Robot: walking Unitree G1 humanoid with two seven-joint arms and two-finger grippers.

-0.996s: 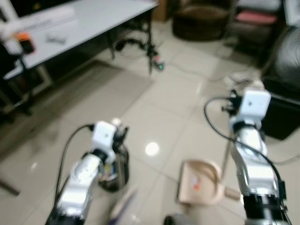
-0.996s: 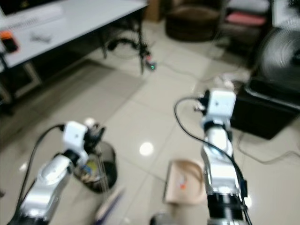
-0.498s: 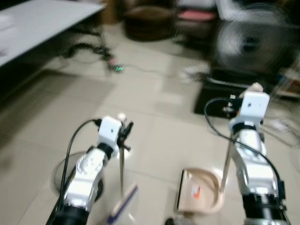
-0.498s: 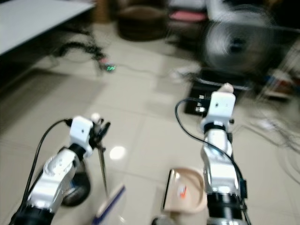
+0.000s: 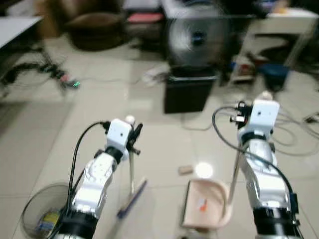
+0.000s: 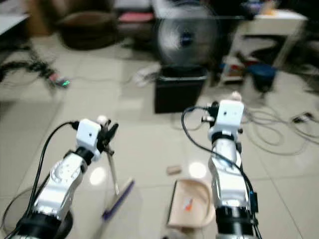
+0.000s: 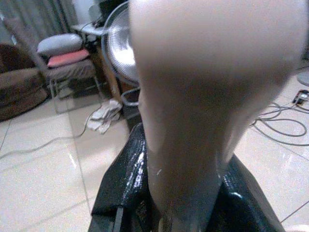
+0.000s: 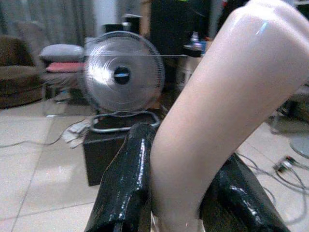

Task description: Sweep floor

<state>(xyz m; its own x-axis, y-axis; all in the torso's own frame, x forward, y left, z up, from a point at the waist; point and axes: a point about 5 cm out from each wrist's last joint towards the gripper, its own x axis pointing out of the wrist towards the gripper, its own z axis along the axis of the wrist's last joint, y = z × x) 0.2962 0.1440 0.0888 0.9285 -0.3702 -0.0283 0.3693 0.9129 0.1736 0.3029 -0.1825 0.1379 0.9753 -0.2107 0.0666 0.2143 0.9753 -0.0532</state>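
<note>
The left gripper (image 5: 133,139) is clamping the broom (image 5: 131,172) handle; the bristle head is resting on the tile beside the bin (image 5: 42,214). The right gripper (image 7: 183,208) is gripping the dustpan (image 5: 207,204) handle, with the pan sitting on the floor. 1 scrap (image 5: 185,170) is lying just ahead of the pan. Risk: cables (image 5: 294,142) are trailing near the right arm, so a wide sweep is likely to snag them. The blurred head views are making aim uncertain.

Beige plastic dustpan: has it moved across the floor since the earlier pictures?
Yes. The beige plastic dustpan, held by the right end effector, has been carried rightward, away from the round dark mesh bin, as the robot turned.
</note>
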